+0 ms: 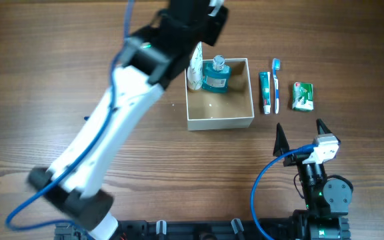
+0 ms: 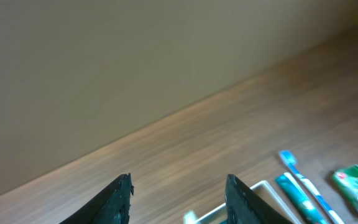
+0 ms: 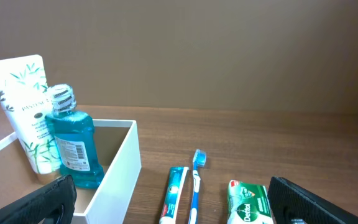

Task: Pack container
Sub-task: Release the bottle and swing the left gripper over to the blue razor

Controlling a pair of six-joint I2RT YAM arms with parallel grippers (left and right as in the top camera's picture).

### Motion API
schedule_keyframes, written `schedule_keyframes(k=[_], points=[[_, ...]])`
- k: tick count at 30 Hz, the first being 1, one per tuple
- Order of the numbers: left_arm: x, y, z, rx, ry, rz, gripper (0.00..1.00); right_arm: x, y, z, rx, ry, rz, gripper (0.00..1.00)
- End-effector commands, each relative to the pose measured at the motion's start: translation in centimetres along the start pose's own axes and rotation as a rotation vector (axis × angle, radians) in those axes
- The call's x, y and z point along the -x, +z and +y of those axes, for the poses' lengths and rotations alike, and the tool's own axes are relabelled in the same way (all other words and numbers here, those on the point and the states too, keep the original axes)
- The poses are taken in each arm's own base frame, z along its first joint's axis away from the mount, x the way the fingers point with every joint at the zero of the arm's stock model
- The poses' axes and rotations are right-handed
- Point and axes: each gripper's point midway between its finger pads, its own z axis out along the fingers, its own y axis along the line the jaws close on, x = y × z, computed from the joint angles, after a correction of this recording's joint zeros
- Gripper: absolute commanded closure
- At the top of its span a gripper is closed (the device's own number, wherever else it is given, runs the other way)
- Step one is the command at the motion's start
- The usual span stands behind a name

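Note:
The container (image 1: 220,121) is a square white-walled box with a tan inside, at the table's middle. A blue mouthwash bottle (image 1: 215,75) and a white tube (image 1: 195,70) stand upright in its far-left corner. My left arm (image 1: 139,73) reaches over that corner and hides its fingers from above. In the left wrist view my left gripper (image 2: 179,186) is open with nothing between its jaws, above the container's rim (image 2: 263,185). My right gripper (image 1: 299,137) hovers open near the front right. In the right wrist view it (image 3: 171,182) faces the container's wall (image 3: 120,171), the bottle (image 3: 70,143) and the tube (image 3: 23,106).
Right of the container lie a toothpaste tube (image 1: 265,93), a blue toothbrush (image 1: 276,83) and a small green packet (image 1: 303,97), side by side. From the right wrist they show as toothpaste (image 3: 174,193), toothbrush (image 3: 196,180) and packet (image 3: 248,202).

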Motion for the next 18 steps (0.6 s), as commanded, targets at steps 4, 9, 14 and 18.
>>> schedule_keyframes(k=[4,9,14,18], points=[[-1.6,-8.3,6.9,0.179,-0.127,0.071,0.5,0.2,0.0,0.3,0.015,-0.004,-0.009,0.0],[-6.7,-12.9,8.9,0.232,-0.254,0.248,0.51,0.2,0.0,0.3,0.015,-0.004,-0.009,0.0],[-10.6,-15.0,9.5,0.292,-0.433,0.386,0.27,0.2,0.0,0.3,0.015,-0.004,-0.009,0.0],[-11.3,-15.1,7.9,0.218,-0.494,0.433,0.0,0.2,0.0,0.3,0.015,-0.004,-0.009,0.0]])
